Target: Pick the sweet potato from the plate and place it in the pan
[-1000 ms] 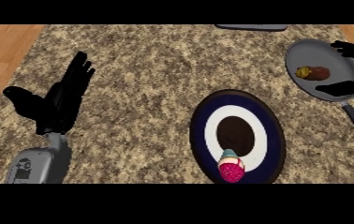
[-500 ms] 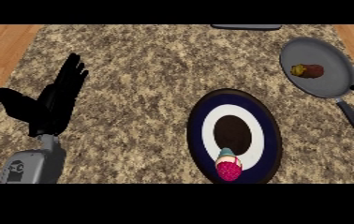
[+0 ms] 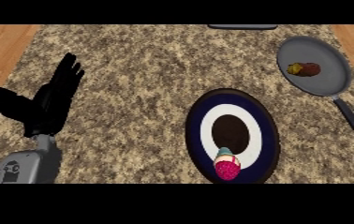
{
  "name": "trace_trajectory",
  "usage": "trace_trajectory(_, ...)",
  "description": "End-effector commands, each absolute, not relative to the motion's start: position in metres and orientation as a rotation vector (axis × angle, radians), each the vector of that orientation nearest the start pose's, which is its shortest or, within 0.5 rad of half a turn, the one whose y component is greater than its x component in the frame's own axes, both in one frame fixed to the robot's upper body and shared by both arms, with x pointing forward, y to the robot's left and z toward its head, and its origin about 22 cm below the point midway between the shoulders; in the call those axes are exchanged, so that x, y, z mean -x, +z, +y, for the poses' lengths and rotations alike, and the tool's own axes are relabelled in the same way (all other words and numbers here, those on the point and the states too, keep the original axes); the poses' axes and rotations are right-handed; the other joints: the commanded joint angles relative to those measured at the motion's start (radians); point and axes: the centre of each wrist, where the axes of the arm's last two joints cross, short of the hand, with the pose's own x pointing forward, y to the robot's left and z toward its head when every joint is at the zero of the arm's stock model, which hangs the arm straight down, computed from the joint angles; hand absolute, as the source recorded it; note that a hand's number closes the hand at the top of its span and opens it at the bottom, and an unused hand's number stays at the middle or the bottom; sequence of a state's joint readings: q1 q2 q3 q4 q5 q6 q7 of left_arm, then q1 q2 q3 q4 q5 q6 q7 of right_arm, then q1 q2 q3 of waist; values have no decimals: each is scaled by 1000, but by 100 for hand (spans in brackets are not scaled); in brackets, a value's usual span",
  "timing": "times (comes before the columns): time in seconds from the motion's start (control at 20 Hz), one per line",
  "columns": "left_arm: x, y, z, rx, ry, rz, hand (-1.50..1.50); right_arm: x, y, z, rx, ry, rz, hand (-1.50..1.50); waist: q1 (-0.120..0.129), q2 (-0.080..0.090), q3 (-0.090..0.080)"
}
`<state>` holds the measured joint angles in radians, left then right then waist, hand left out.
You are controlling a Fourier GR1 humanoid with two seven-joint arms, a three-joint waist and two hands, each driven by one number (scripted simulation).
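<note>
The sweet potato, reddish brown with a yellow end, lies inside the grey pan at the upper right. The dark blue plate with a white ring and dark centre sits at the lower middle right. At the left my left hand stays open with straight fingers pointing up, far from both plate and pan, holding nothing. My right hand does not show.
A pink cupcake with a pale blue top rests on the plate's near rim. The pan's handle runs toward the lower right. A dark flat object lies at the counter's far edge. Wooden strips border the speckled counter.
The whole view has shifted slightly: plate, pan and left hand sit a little further left in the picture. The sweet potato stays in the pan; the left hand stays open.
</note>
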<state>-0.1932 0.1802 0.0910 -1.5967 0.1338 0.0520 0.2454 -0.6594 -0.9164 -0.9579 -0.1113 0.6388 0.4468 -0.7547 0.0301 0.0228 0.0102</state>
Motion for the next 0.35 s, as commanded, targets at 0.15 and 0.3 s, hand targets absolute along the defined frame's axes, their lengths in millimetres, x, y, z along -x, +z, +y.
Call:
trace_trajectory(0.15, -284, 61, 269, -85, 36, -1542, 0, -228, 84, -591, 387, 111, -1735, -150, -1, -1, 0)
trace_trajectory(0.3, -285, 64, 264, -64, 40, -1539, 0, -216, 81, -596, 399, 117, -1729, -150, -5, -5, 0)
